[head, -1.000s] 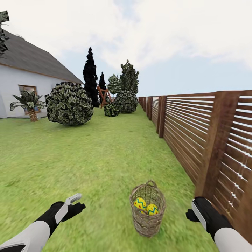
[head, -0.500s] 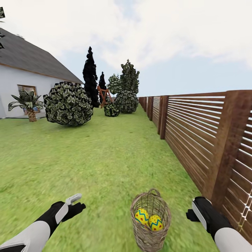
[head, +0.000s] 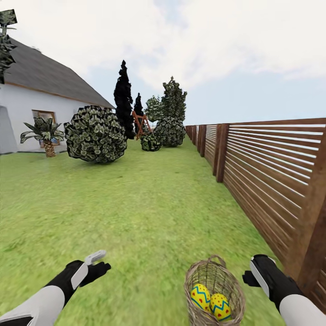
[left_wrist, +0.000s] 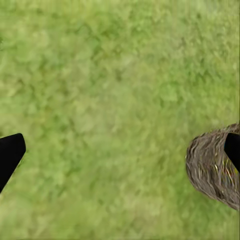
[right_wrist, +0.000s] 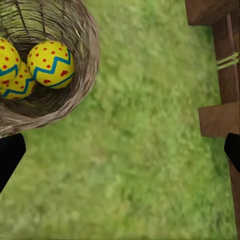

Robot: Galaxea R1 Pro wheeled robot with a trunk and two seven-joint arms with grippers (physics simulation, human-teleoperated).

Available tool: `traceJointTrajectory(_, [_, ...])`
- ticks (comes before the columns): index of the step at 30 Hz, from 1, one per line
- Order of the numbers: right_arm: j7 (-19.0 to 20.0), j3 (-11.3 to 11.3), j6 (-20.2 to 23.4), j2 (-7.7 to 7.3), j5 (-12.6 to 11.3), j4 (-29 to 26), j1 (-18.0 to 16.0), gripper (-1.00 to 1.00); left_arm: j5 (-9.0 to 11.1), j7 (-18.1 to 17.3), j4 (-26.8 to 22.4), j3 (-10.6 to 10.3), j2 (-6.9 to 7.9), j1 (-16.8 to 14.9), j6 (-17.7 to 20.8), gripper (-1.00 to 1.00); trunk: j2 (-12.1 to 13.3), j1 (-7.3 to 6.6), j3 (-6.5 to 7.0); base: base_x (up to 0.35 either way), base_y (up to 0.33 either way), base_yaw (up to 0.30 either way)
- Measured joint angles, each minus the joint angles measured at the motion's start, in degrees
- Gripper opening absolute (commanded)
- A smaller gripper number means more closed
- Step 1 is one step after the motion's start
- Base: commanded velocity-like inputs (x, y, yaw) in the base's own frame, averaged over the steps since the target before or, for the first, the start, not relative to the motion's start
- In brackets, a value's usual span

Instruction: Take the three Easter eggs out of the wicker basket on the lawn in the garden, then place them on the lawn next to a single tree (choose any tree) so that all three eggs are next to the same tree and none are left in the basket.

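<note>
Head view shows your left hand (head: pixel 93 264) and right hand (head: pixel 253 274) spread wide and empty, flanking the wicker basket (head: pixel 214 290) holding the Easter eggs (head: pixel 210 300).

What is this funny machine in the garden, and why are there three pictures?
It's a robot with two arms, each ending in a claw. The big picture comes from a camera on its head: you see the left claw and right claw over the lawn, a fence and bushes. The other two pictures come from cameras near each claw, looking down. Between the arms stands a basket with painted eggs inside. Both claws are open and hold nothing.
</note>
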Motion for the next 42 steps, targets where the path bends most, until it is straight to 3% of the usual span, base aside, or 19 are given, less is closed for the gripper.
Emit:
traceJointTrajectory(4, [0.0, 0.0, 0.0, -0.24, 0.0, 0.0, 0.0, 1.00, -0.4, 0.2, 0.0, 0.1, 0.59, 0.0, 0.0, 1.00, 0.0, 0.00, 0.00, 0.204, 0.280, 0.011])
traceJointTrajectory(8, [0.0, 0.0, -0.1, -0.86, 0.0, 0.1, 0.0, 1.00, -6.5, 0.1, -0.1, 0.2, 2.54, 0.0, 0.0, 1.00, 0.0, 0.00, 0.00, 0.234, 0.253, 0.001])
traceJointTrajectory(11, [0.1, 0.0, 0.0, -1.92, -0.2, 0.1, 0.0, 1.00, -8.4, 0.0, -0.1, 0.3, 3.12, 0.0, 0.0, 1.00, 0.0, -0.01, 0.00, 0.244, 0.242, 0.000])
traceJointTrajectory(15, [0.1, 0.0, 0.0, -2.66, -0.3, 0.1, 0.0, 1.00, -8.8, -0.1, 0.0, 0.3, 4.97, 0.0, 0.0, 1.00, 0.0, -0.01, 0.00, 0.246, 0.240, 0.000])
traceJointTrajectory(19, [0.3, 0.1, 0.2, -2.84, -0.4, 0.1, 0.0, 1.00, -8.9, -0.2, 0.0, 0.2, 5.82, 0.0, 0.0, 1.00, 0.0, -0.01, 0.00, 0.247, 0.239, 0.000])
traceJointTrajectory(31, [0.2, 0.0, 0.2, -3.21, -0.3, 0.0, 0.0, 1.00, -8.7, -0.2, 0.2, 0.4, 6.05, 0.0, -0.4, 1.00, 0.0, 0.02, 0.00, 0.146, 0.132, 0.000])
traceJointTrajectory(37, [0.3, 0.0, 0.0, -5.04, -0.4, 0.1, 0.0, 1.00, -8.7, -0.2, 2.2, 0.3, 5.88, 0.0, -0.8, 1.00, 0.0, 0.02, 0.00, 0.002, 0.002, 0.000])
traceJointTrajectory(39, [0.4, 0.1, -0.8, -5.51, -0.3, 1.3, 0.0, 1.00, -8.6, -0.2, 2.6, 0.3, 5.84, 0.0, -0.8, 1.00, 0.0, 0.02, 0.00, 0.000, 0.000, 0.000])
traceJointTrajectory(42, [0.7, 0.3, -6.7, -5.48, -0.1, 10.6, 0.0, 1.00, -8.3, -0.3, 9.4, 0.1, 5.80, 0.0, -3.8, 1.00, 0.0, 0.03, -0.02, 0.000, 0.000, 0.000])
